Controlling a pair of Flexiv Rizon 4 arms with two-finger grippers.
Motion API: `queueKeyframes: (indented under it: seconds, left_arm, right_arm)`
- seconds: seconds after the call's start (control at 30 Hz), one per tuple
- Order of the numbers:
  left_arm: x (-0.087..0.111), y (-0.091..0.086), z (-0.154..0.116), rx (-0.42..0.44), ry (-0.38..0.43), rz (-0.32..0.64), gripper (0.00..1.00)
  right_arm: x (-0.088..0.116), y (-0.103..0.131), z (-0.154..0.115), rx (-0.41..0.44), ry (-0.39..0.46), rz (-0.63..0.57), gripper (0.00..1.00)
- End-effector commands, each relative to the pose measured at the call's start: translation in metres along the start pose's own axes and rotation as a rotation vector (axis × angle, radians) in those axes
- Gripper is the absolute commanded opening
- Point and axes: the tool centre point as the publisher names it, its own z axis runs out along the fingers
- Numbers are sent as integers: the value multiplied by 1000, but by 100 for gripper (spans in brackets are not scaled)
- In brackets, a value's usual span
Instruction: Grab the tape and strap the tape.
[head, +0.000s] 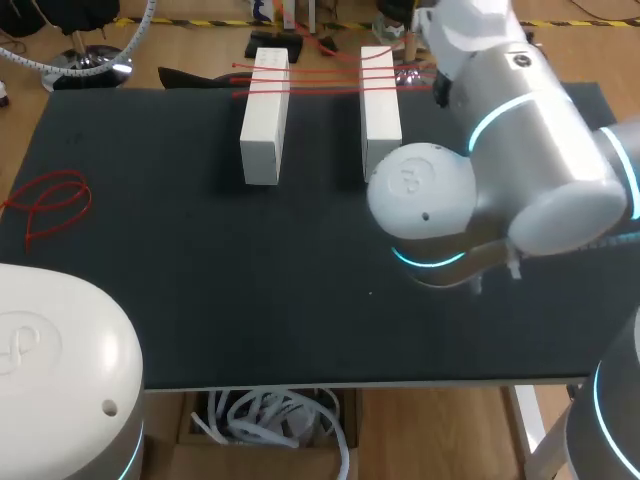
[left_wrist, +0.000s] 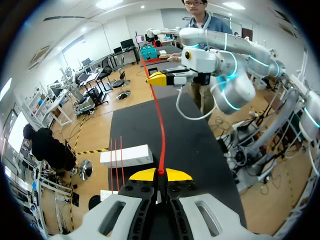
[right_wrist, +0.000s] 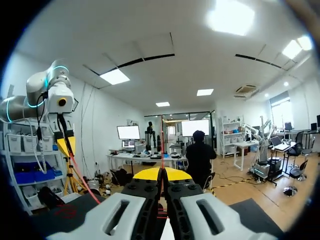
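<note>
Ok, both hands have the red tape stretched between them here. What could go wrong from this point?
The red tape runs stretched between the left hand and the right hand, each pinching it only at the yellow tips, so more pull might slip an end free. Lowering it could also disturb the red strands already across the white blocks, or nudge a block.

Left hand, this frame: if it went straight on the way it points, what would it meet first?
Probably the black table top, which lies below and ahead of the left hand. Nothing else shows in that line, though depth is hard to judge.
</note>
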Motion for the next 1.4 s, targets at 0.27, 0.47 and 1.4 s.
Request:
queueKeyframes:
  seconds: [0.27,0.47,1.4]
  left_arm:
    - [0,0,-1,-3,3,-1,0]
    - [0,0,-1,-3,3,-1,0]
    - [3,-22,12,-652,-43,-47,0]
  right_arm:
    - [23,7,0,6,-109,-5,0]
    - [23,7,0,6,-109,-5,0]
    - [23,7,0,6,-109,-5,0]
